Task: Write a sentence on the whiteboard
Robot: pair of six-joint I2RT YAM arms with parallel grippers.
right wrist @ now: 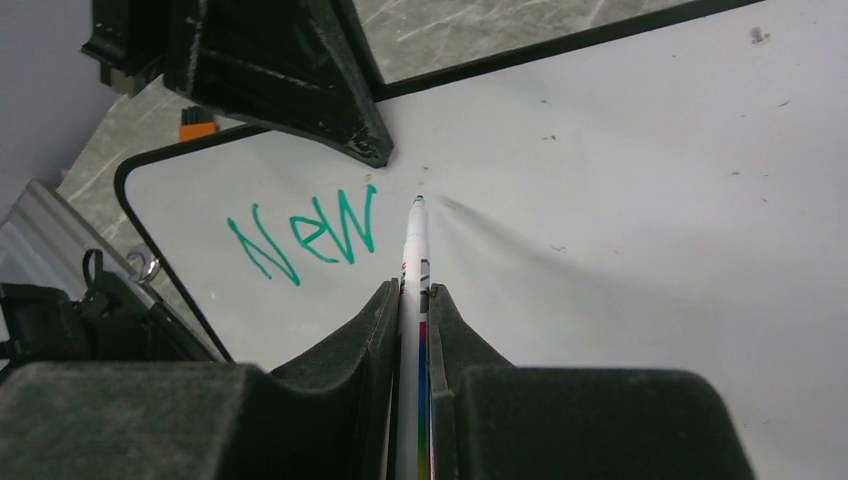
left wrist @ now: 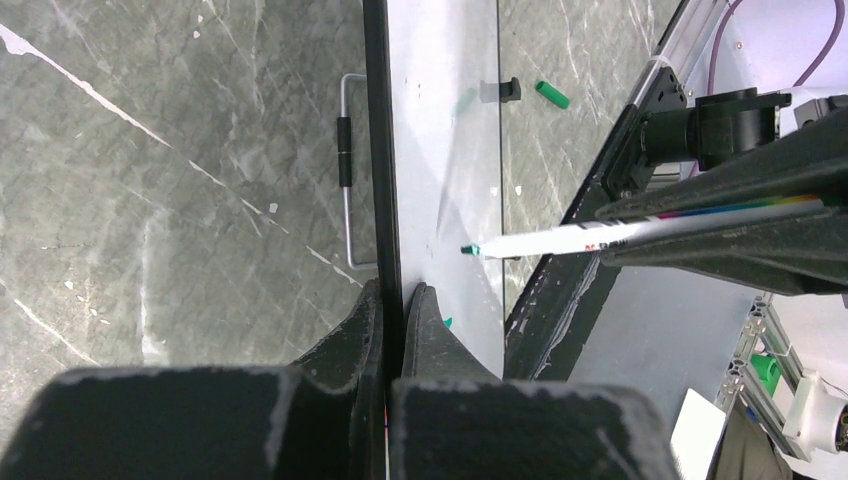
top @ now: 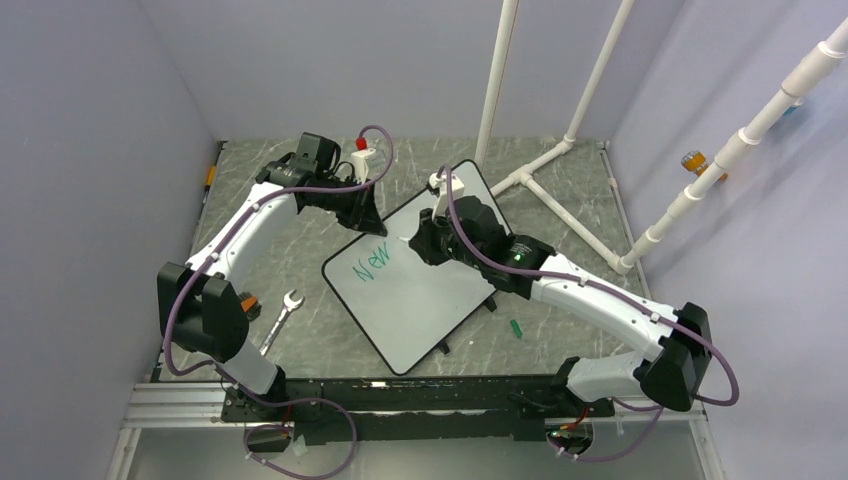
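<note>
whiteboard [top: 420, 300] is being held tilted over the counter [top: 320, 350], turned diagonal. wrench [top: 283, 314] is sitting just off its left edge, green cap [top: 516, 327] off its near-right edge. sentence [top: 372, 263] is reading only "New" (green, upper-left part of the board). right jaws are gripping the marker [right wrist: 415, 250], tip sitting just right of the W, contact unclear. left jaws are clenching the board's far-left rim.

a grey marbled desk [top: 300, 200] carries the whiteboard [top: 420, 300], a wrench [top: 282, 315] on its left, a green cap [top: 516, 327] on its right, white pipes [top: 545, 190] behind.
</note>
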